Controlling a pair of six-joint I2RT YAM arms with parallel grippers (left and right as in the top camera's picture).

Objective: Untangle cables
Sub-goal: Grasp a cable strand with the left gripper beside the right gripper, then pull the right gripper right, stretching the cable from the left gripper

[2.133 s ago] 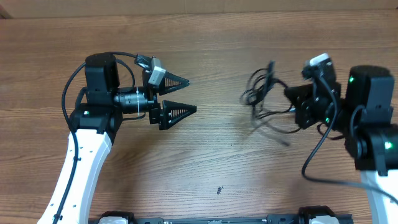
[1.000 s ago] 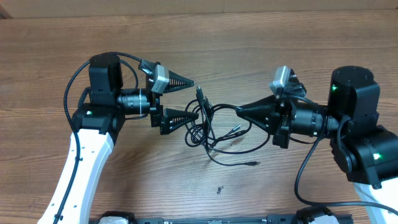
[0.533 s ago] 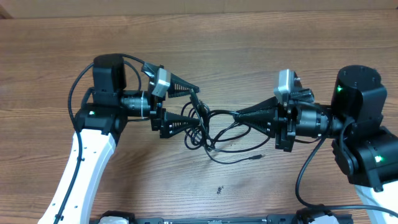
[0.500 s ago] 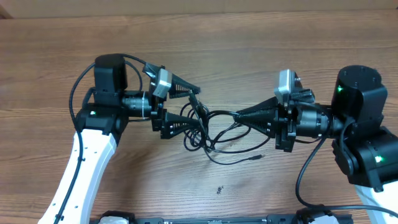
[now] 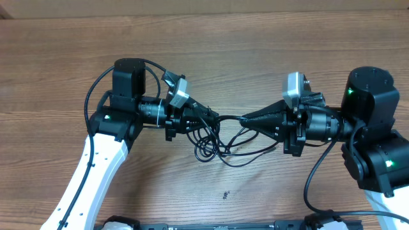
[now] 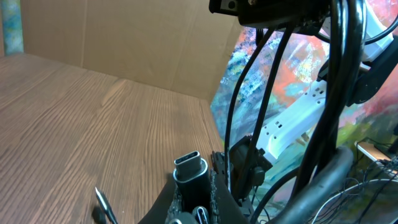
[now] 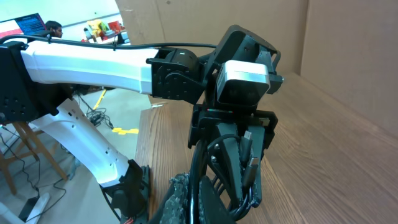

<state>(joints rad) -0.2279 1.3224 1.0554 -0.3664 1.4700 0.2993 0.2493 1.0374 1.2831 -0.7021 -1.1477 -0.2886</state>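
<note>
The cables (image 5: 219,142) are thin black cords in one tangle, strung between my two grippers over the middle of the table, with loops sagging toward the front. My left gripper (image 5: 206,117) is shut on the tangle's left end. In the left wrist view a silver-rimmed plug (image 6: 190,169) stands pinched in that gripper (image 6: 194,188), and black strands (image 6: 336,93) rise past it. My right gripper (image 5: 246,119) is shut on a strand at the tangle's right side. In the right wrist view that cord (image 7: 200,165) runs out from the right gripper (image 7: 199,198) toward the left gripper (image 7: 239,146) opposite.
The wooden table (image 5: 211,45) extends on all sides of the tangle. A small dark speck (image 5: 225,195) lies near the front. The left arm's white link (image 5: 96,172) and the right arm's black body (image 5: 377,140) flank the work area. A cardboard wall stands behind.
My left gripper has moved right and closed its jaws on the left end of the cables. The right gripper has stayed shut on its strand, moving left and up.
</note>
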